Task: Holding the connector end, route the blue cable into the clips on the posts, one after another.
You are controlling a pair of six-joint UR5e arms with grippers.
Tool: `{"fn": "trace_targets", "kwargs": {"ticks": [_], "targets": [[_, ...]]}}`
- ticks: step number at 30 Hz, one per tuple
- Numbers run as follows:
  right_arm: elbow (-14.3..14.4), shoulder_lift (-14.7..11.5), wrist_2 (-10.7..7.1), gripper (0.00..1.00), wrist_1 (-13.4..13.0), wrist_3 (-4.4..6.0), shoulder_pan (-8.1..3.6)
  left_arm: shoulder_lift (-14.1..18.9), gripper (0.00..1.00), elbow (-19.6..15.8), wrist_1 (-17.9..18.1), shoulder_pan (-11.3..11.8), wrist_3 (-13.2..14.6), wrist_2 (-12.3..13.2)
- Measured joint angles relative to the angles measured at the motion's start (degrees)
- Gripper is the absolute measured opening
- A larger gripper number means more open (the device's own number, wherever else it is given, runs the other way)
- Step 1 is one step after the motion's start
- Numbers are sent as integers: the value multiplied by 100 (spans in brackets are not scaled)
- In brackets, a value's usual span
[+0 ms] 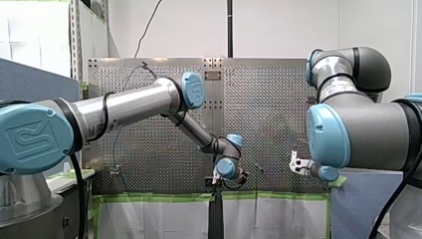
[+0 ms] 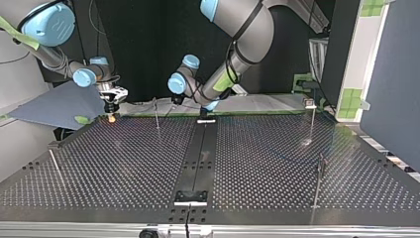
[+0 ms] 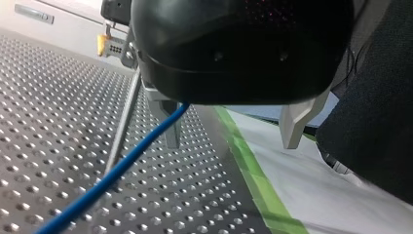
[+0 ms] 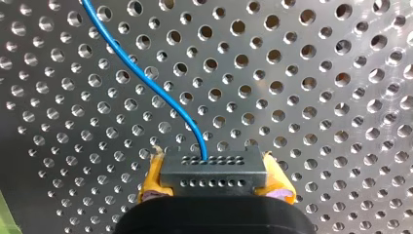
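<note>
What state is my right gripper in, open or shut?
Shut: my right gripper clamps the grey rectangular connector between its yellow pads.

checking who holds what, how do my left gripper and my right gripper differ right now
My right gripper has yellow pads; my left gripper has bare metal fingers. My right gripper is shut on the grey connector block; my left gripper is open, gripping nothing. The thin blue cable ends in my right gripper's connector but only passes one finger of my left gripper. Both hang over the perforated metal table.
</note>
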Motion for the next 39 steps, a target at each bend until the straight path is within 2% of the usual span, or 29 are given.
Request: {"fn": "trace_targets", "kwargs": {"ticks": [7,14,23,29,39], "targets": [[1,6,-2,0,22,-6,7,310,99,-344,259,-20,87,38],[5,14,-4,0,55,-18,12,493,99,-644,218,-131,131,200],[8,22,-7,0,75,-22,20,504,99,-683,98,-307,241,266],[8,31,-3,0,82,-23,19,504,99,-684,207,-448,234,289],[8,46,-48,0,83,-23,19,504,99,-686,322,-537,119,240]]}}
